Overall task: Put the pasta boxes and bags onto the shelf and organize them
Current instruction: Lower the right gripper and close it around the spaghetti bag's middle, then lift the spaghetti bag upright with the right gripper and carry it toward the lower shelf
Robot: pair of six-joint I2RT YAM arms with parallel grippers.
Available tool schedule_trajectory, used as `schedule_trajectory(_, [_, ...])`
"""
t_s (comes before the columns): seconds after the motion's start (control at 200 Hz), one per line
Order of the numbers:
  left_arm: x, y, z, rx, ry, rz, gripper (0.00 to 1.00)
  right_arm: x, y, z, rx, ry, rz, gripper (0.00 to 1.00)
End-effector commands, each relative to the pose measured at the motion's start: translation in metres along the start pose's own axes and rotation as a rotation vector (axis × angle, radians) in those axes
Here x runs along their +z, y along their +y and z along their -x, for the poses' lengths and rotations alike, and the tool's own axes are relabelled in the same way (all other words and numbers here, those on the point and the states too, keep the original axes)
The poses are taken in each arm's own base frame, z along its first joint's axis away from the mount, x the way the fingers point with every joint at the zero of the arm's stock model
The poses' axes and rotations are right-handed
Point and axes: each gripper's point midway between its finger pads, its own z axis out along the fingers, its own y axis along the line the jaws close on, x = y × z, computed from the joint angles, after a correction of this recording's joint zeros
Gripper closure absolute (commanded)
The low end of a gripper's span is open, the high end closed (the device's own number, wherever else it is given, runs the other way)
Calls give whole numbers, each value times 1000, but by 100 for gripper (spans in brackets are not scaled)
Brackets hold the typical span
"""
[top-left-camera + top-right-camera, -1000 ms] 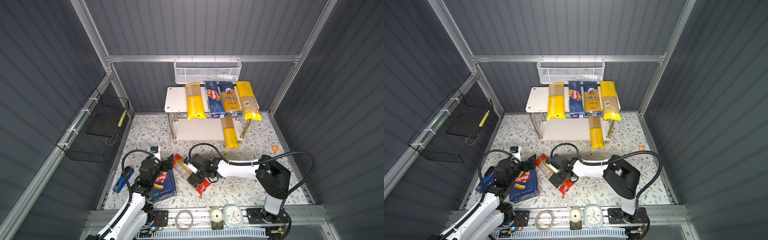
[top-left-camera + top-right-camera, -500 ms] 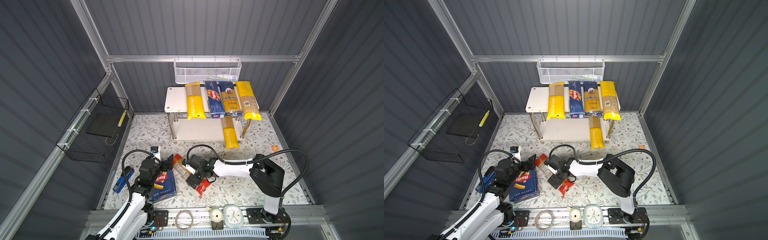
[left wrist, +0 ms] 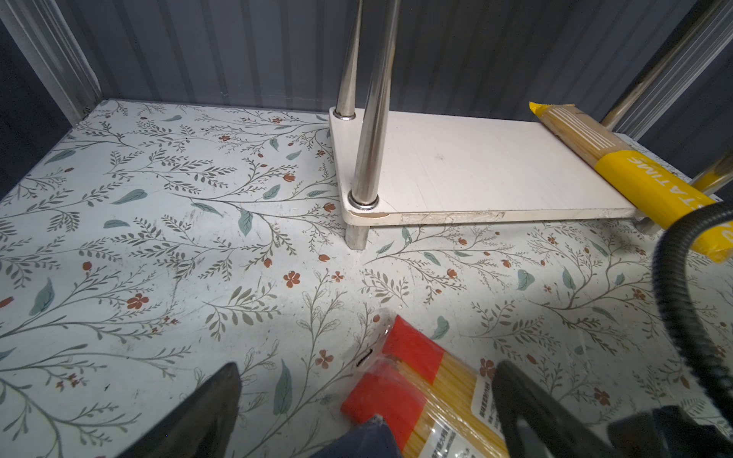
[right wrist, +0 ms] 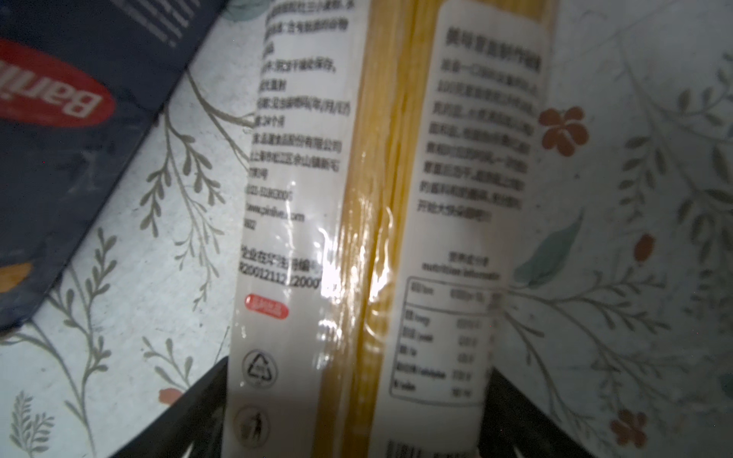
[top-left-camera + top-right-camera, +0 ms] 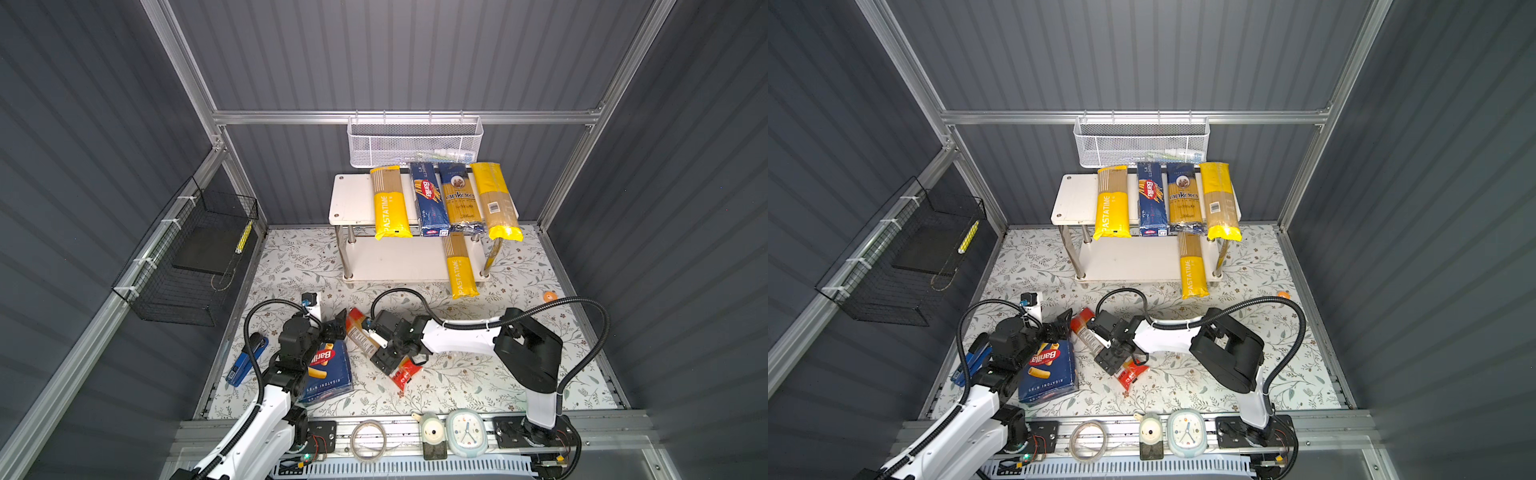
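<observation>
Right gripper [image 4: 359,368] jaws straddle the spaghetti bag [image 4: 377,178]; whether they pinch it, I cannot tell. Left gripper [image 3: 369,368] jaws stand apart near its red end.

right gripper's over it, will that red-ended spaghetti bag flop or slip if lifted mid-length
Likely fairly stiff: the red-ended bag is packed tight with straight strands. Its glossy film shows glare, so it may slip in the right gripper.

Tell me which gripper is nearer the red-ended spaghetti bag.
Right. The right gripper straddles the red-ended spaghetti bag at its middle, a finger on each side; the left gripper sits open just off its far red end.
</observation>
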Motion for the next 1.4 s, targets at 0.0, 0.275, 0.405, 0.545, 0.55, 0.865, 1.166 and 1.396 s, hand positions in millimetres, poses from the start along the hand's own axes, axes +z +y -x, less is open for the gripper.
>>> schedule_trajectory(0.0, [-1,-2,16,14,-40,0,0,5,-3,-11,10,36,-27,14])
schedule_trajectory(0.275, [-1,-2,16,14,-43,-1,0,6,-3,-11,26,29,-20,24])
schedule_trajectory(0.405, [-1,-2,16,14,-43,-1,1,4,-3,-9,46,11,-19,29])
schedule_trajectory(0.545, [-1,-2,16,13,-43,-1,0,1,-2,-7,54,-6,-14,35])
schedule_trajectory(0.55, [-1,-2,16,13,-43,-1,0,1,-2,-7,54,-7,-14,36])
schedule_trajectory(0.865, [-1,-2,16,12,-42,1,0,-7,-4,-5,38,-30,-23,60])
schedule_trajectory(1.166, [-1,-2,16,12,-41,1,0,-25,-2,13,78,-129,-5,75])
schedule_trajectory(1.396, [-2,-2,16,13,-45,0,0,-51,-8,31,170,-236,27,88])
